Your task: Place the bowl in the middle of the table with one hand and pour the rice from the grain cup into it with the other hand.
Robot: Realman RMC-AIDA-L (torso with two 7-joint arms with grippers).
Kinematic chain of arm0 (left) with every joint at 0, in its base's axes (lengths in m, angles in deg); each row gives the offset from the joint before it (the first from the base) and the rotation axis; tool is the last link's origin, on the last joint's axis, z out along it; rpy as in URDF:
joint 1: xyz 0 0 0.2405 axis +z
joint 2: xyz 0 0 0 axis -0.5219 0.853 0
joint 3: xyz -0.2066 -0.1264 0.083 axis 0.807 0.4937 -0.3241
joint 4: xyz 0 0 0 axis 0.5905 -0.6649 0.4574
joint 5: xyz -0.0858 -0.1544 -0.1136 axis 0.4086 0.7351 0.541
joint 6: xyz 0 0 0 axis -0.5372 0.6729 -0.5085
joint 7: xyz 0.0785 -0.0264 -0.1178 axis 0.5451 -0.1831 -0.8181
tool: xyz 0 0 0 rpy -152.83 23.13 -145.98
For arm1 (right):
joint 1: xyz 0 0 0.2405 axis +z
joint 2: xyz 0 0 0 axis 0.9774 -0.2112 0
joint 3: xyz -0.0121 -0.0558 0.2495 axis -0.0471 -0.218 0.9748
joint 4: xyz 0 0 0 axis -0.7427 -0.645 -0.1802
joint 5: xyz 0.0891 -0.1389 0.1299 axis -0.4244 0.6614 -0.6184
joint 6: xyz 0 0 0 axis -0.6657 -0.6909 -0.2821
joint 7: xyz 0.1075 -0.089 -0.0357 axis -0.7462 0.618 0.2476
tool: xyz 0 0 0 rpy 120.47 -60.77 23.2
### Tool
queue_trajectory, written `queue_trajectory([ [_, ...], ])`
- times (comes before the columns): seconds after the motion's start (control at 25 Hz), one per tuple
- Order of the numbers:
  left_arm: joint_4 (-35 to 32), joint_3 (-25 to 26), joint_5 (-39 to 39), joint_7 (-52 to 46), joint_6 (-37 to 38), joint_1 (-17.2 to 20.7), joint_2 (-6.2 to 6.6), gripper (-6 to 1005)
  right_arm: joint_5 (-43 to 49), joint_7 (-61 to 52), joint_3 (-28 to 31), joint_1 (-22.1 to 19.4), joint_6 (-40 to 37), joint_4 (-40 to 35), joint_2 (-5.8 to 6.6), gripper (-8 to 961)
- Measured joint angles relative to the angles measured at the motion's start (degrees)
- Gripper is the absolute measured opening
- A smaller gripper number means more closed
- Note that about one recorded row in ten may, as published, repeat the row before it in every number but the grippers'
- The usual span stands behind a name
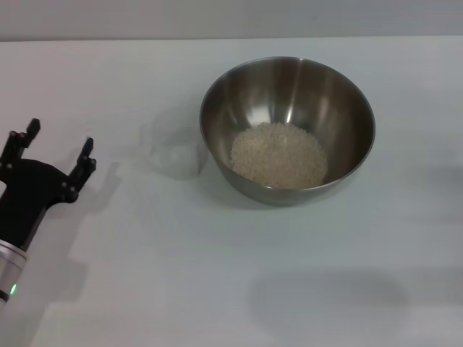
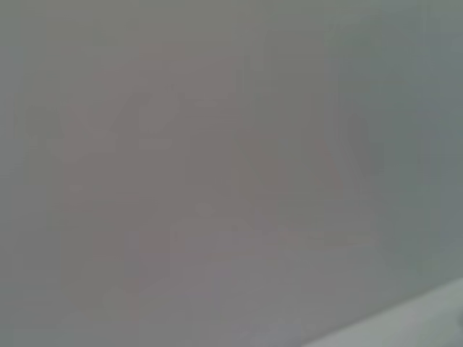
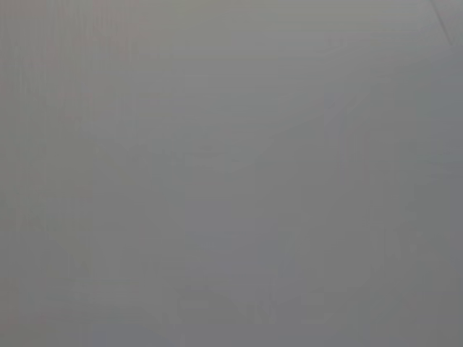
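The steel bowl [image 1: 287, 129] stands on the white table [image 1: 217, 275], a little right of the middle, with a heap of rice [image 1: 278, 155] inside it. Just left of the bowl stands the clear grain cup [image 1: 177, 150], upright, with no rice showing in it. My left gripper [image 1: 58, 150] is open at the left edge, well apart from the cup, with nothing between its fingers. The right gripper is out of view. Both wrist views show only a plain grey surface.
The table's far edge [image 1: 231, 38] runs along the top of the head view. A faint shadow [image 1: 325, 296] lies on the tabletop at the front right.
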Motion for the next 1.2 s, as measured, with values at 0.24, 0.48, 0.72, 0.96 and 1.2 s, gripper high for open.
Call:
queue_trajectory([
  [0.24, 0.4, 2.7, 0.1, -0.6, 2.5, 0.0, -0.25, 801, 0.7, 1.2, -0.1, 0.3, -0.1, 0.5, 0.07, 634],
  [0.48, 0.2, 3.1, 0.2, -0.6, 2.5, -0.6, -0.25, 801, 1.3, 7.2, -0.1, 2.1, -2.1, 2.8, -0.04, 646],
  [0.72, 0.7, 6.4, 0.2, -0.7, 2.5, -0.7, -0.32, 801, 1.9, 9.4, -0.1, 2.8, -3.0, 4.2, -0.21, 659],
  [0.96, 1.1, 7.3, 0.2, -0.7, 2.8, -1.4, -0.34, 801, 1.8, 9.4, 0.5, 2.6, -3.7, 4.9, -0.27, 671],
  [1.2, 1.3, 7.3, 1.3, -2.0, 3.2, -1.4, -0.34, 801, 3.4, 9.4, -0.1, 3.1, -7.2, 4.9, -0.02, 683],
])
